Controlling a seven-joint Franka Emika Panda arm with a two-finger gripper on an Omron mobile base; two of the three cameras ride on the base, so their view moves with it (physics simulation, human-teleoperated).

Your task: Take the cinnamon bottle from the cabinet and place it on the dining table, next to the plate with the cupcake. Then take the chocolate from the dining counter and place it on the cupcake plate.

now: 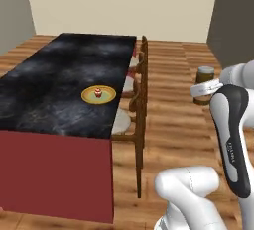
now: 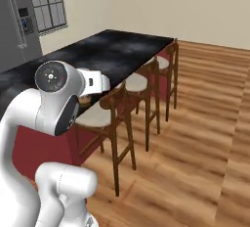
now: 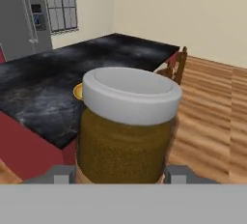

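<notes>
Beside island, jar [image 3: 126,126] between fingers [image 3: 177,174]

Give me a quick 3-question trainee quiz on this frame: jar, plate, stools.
1. True or false: the cinnamon jar already stands on the table.
2. What lies on the yellow plate? A) chocolate B) cupcake C) nothing
3. Fill in: the stools stand along the table's ___ side, seen from the left base view.

Key
1. False. The gripper holds the jar in the air over the wooden floor, beside the table.
2. B. A cupcake with a red top sits on it.
3. Right.
</notes>
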